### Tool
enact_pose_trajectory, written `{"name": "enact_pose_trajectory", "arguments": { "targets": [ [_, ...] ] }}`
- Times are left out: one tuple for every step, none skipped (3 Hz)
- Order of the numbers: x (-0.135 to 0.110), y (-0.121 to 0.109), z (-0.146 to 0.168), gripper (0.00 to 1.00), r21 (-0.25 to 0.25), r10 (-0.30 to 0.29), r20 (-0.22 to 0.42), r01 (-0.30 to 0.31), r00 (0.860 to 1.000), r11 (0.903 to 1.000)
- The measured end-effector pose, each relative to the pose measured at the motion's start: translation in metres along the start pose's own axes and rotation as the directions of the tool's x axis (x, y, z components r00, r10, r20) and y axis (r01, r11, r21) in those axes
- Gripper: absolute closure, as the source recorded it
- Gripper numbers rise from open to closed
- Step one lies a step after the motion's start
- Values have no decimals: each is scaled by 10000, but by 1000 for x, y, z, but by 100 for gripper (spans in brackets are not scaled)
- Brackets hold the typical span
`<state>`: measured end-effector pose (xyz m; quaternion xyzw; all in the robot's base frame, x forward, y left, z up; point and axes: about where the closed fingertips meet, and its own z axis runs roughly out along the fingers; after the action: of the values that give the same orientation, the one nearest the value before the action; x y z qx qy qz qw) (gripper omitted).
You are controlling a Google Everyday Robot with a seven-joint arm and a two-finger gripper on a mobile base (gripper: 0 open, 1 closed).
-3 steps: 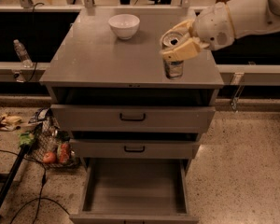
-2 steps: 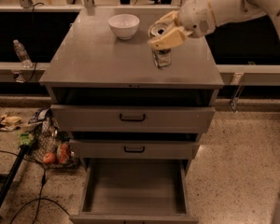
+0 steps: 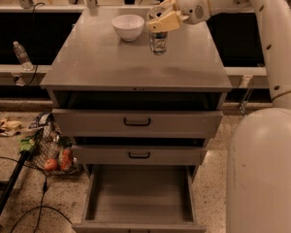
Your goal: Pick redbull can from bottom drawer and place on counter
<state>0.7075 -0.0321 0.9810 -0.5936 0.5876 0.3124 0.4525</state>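
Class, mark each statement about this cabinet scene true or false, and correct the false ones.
1. The bottom drawer is pulled open and holds nothing. True.
2. In the picture, the white bowl sits just left of the can. True.
3. The can lies inside the bottom drawer. False: it is upright at the far part of the counter, beside the bowl.
4. The tool hangs over the open drawer. False: it is at the can's top, above the counter.
5. A plastic bottle stands on the counter. False: it is on the ledge to the left of the cabinet.
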Motion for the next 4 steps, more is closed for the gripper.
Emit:
{"name": "enact_pose_trajectory", "arguments": {
  "targets": [
    [8,-13,6,100,0,347,167,-347,9993,9994],
    [29,-25,11,82,186,749,74,-750,9972,9970],
    [49,-33,18,54,214,1200,-156,-1196,9927,9926],
    [61,-36,23,30,181,1462,-240,-1458,9890,9891]
  ]
}}
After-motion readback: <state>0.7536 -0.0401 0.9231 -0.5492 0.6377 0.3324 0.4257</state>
